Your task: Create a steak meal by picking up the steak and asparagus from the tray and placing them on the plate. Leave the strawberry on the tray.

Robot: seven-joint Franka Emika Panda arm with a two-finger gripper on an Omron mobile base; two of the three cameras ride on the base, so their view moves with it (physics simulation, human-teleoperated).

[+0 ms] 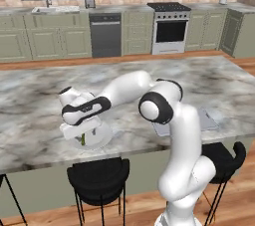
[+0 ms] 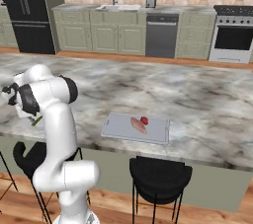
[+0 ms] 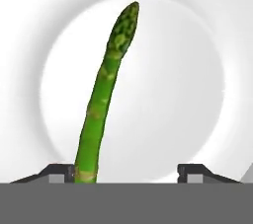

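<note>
My gripper (image 3: 126,168) hangs open just above the white plate (image 3: 197,94), its fingertips (image 3: 62,171) set wide apart. The green asparagus (image 3: 106,90) lies over the plate's middle, with its cut end beside the left fingertip and its tip pointing away. From the left base view, the gripper (image 1: 82,133) is low over the plate (image 1: 102,138) near the counter's front edge, and the asparagus (image 1: 83,139) shows below it. To the right, the grey tray (image 2: 118,128) holds the pinkish steak (image 2: 138,125) and the small red strawberry (image 2: 144,120).
The marble island counter (image 1: 45,95) stretches wide behind the plate. Black stools (image 1: 98,177) stand under its front edge. Cabinets, a dishwasher and a stove (image 1: 170,28) line the far wall.
</note>
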